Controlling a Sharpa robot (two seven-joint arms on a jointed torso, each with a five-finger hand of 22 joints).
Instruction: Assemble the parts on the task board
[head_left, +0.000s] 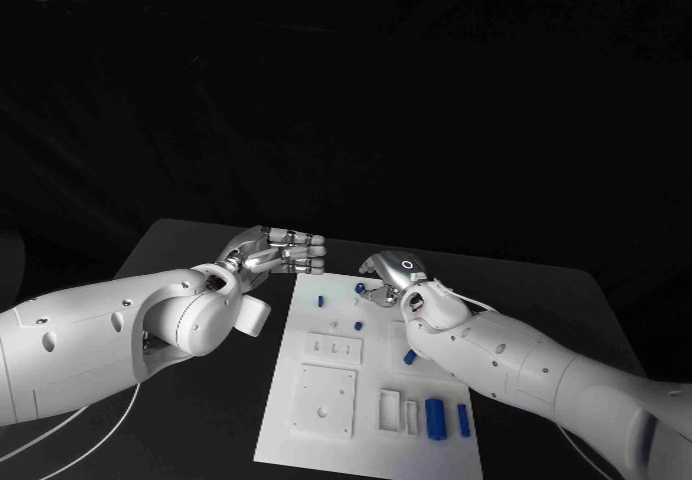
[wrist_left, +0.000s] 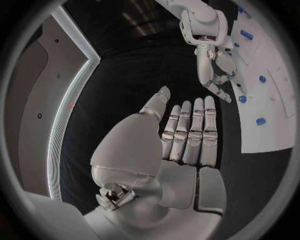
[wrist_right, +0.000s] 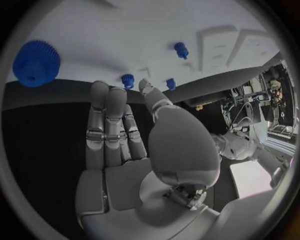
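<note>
Figure: both hands poised at the far end of the task board (head_left: 310, 420), before a pick. My right hand (head_left: 392, 277) hovers over the board's far edge, fingers partly curled toward the thumb, holding nothing; the right wrist view shows its fingers (wrist_right: 106, 125) bent, their tips close to a small blue peg (wrist_right: 127, 80) and a second blue peg (wrist_right: 170, 83) on the white plate. My left hand (head_left: 274, 250) is open and likewise empty, flat above the black table (head_left: 188, 245), just off the board's far-left corner. In the head view, a blue peg (head_left: 359, 288) lies at about 8 o'clock from my right hand and close to it; another small blue piece (head_left: 319, 299) sits farther toward 8 o'clock. A blue gear (wrist_right: 36, 63) lies on the plate, well apart from the fingertips. Larger blue cylinders (head_left: 434, 415) rest at the board's near end, at 5 o'clock from the right hand and well apart from it. As I judge it, the step in hand is reaching for a near peg. To do it well, I should lower slowly, centre thumb and finger on either side of the peg, close gently, and lift straight so that neighbouring parts stay undisturbed; a skewed pinch could flick so small a part away.
</note>
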